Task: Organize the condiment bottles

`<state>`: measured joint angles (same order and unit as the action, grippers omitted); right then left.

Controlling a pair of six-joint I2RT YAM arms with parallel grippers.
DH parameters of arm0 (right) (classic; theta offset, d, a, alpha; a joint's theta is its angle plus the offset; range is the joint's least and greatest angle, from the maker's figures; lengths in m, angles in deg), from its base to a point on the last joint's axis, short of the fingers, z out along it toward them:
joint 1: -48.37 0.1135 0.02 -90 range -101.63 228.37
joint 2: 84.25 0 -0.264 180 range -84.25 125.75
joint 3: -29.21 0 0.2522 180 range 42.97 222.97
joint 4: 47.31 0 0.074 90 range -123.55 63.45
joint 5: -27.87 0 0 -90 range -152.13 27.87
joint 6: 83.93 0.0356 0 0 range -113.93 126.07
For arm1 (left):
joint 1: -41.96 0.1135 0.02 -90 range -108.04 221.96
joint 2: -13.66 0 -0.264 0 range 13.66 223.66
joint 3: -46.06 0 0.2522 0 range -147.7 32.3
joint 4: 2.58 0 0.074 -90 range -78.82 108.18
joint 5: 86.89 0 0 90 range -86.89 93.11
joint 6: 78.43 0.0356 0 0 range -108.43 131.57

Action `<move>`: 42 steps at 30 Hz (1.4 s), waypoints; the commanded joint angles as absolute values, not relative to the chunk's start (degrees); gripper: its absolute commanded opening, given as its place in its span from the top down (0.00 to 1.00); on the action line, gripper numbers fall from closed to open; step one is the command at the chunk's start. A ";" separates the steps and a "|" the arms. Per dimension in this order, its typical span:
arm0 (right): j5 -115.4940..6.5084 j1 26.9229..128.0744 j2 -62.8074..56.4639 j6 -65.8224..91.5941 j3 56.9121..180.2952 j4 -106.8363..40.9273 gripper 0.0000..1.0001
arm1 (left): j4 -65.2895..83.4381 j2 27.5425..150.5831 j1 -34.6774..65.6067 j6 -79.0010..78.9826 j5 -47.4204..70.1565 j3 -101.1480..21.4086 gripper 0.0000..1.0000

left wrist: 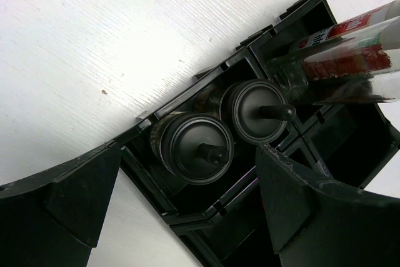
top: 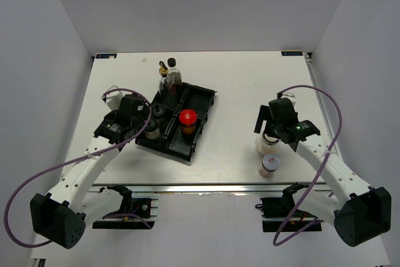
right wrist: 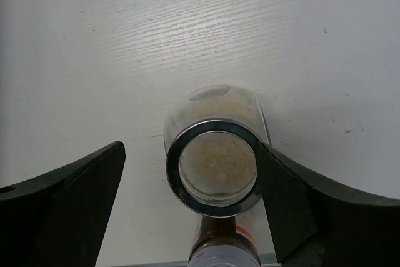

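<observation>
Two glass jars with black caps [left wrist: 195,148] [left wrist: 257,109] stand side by side in a left compartment of the black tray [top: 203,101]. My left gripper [left wrist: 187,186] hangs open and empty just above them [top: 145,128]. A red-lidded jar [top: 187,117] stands in the tray's right side. A tall clear gold-capped bottle [top: 166,79] and a dark black-capped bottle [top: 172,63] stand at the tray's far end. My right gripper [right wrist: 190,161] is open around a silver-lidded jar [right wrist: 215,170], its right finger [right wrist: 281,186] against the lid. A second silver-lidded jar [top: 270,164] stands just nearer.
The tray sits skewed left of the table's middle. The two silver-lidded jars stand close together near the front right edge of the table [top: 250,79]. White walls enclose the table on three sides.
</observation>
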<state>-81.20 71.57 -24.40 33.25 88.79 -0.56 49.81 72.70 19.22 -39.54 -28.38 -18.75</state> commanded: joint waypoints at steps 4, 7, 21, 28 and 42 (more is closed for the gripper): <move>-80.15 71.22 -23.52 35.16 87.97 2.04 0.11 | 50.55 71.58 19.11 -40.02 -30.38 -18.50 0.02; -82.25 71.14 -23.35 35.69 87.79 3.36 0.11 | 50.38 71.58 19.11 -40.11 -30.38 -18.33 0.02; -82.88 71.14 -22.91 28.84 90.17 1.43 0.11 | 49.77 71.84 19.11 -39.85 -30.82 -18.15 0.02; -79.89 70.61 -20.89 27.96 87.88 0.91 0.11 | 48.80 72.45 19.11 -39.32 -30.21 -17.89 0.02; -77.43 69.46 -20.53 26.64 87.26 -1.38 0.37 | 47.92 73.07 19.11 -38.88 -29.32 -18.15 0.02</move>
<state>-78.62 69.58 -20.57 27.55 87.20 -1.54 48.76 73.47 19.22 -39.30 -29.23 -18.07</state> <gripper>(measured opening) 0.771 0.982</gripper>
